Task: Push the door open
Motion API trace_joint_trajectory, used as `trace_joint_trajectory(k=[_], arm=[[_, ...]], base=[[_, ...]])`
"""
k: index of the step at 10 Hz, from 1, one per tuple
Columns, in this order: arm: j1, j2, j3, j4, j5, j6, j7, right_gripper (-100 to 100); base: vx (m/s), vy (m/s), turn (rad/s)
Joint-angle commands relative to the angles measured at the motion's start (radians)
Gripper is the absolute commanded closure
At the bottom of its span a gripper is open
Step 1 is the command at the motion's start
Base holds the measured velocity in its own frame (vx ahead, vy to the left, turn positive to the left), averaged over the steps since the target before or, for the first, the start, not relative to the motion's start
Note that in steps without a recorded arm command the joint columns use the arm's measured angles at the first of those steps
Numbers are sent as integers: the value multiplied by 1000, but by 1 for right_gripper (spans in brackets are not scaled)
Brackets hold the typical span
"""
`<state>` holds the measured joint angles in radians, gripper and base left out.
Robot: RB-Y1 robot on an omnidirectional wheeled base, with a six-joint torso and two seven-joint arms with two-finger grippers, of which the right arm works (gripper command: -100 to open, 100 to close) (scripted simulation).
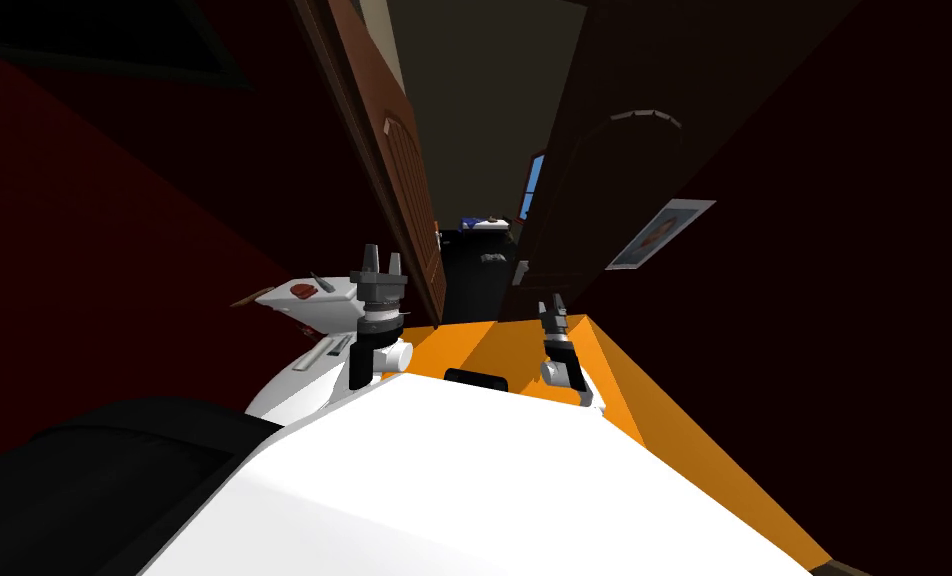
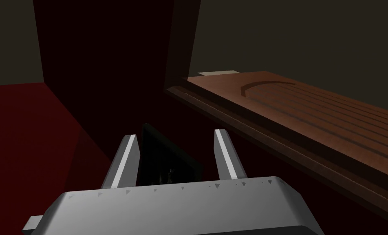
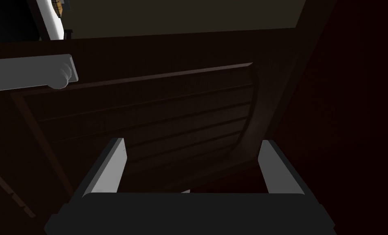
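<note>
Standing in the doorway, the robot had both hands spread and empty: left gripper (image 1: 382, 260) beside the brown door (image 1: 404, 170), right gripper (image 1: 553, 305) facing the dark door (image 1: 604, 200), which stood ajar. Pressing forward seemingly came next, widening the gap.

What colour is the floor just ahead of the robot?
The floor is bright orange, clearest in the head view.

Left door (image 1: 404, 190) faces right door (image 1: 614, 200) (poster (image 1: 659, 235) beside it).
</note>
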<state>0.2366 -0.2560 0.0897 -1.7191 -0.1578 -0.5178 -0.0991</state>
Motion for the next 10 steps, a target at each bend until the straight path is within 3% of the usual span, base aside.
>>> trace_joint_trajectory(k=[1, 3, 4, 7, 8, 10], arm=[[-19, -15, 6, 42, -9, 0, -9, -100], [-50, -43, 16, 99, -25, 0, -26, -100], [-50, -43, 16, 109, -25, 0, -26, -100], [-96, -84, 30, 201, -50, -1, -51, -100], [-96, -84, 30, 209, -50, -1, -51, -100], [-126, -111, 39, 273, -66, -1, -68, -100]], base=[[53, -23, 62], [78, -31, 114], [62, -25, 36], [69, -36, 97], [62, -24, 39], [66, -27, 81]])
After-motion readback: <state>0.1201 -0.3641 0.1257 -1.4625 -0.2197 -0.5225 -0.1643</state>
